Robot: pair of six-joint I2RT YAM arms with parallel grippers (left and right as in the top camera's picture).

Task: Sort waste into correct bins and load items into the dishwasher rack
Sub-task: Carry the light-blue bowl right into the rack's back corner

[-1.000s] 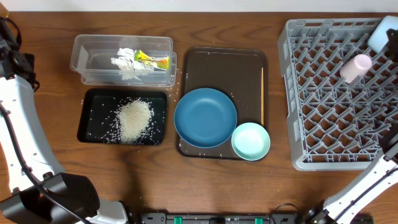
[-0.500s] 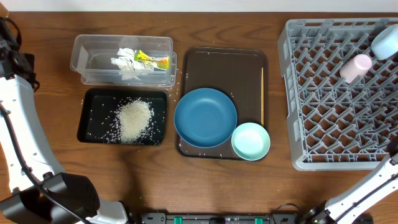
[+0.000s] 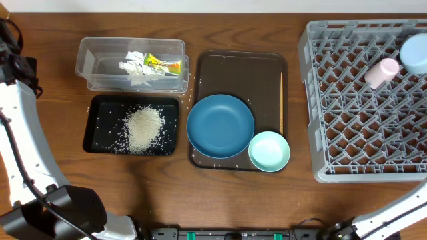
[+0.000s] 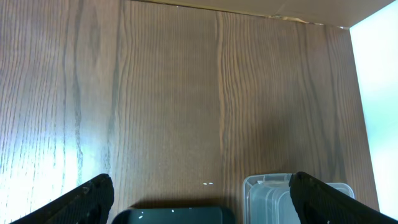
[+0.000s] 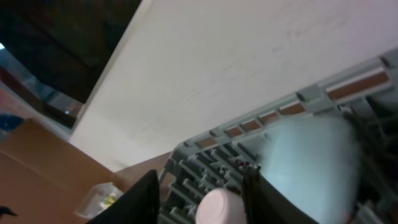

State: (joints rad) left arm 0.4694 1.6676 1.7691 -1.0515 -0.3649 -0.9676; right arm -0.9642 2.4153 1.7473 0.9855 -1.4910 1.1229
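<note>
Overhead, the light-blue bowl (image 3: 415, 53) is at the rack's (image 3: 347, 133) corner, by the desk's far right corner, beside the pink cup (image 3: 381, 72). The left wrist view shows the left gripper (image 4: 202, 199) spread wide, holding nothing. In the right wrist view, the blurred bowl sits against the right gripper (image 5: 196, 186), but I cannot tell whether it is clamped.

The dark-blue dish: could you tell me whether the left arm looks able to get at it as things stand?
Probably yes: the dark-blue dish lies uncovered, the left gripper is open and empty, and the mint-green bowl sits only on the side away from that arm.
</note>
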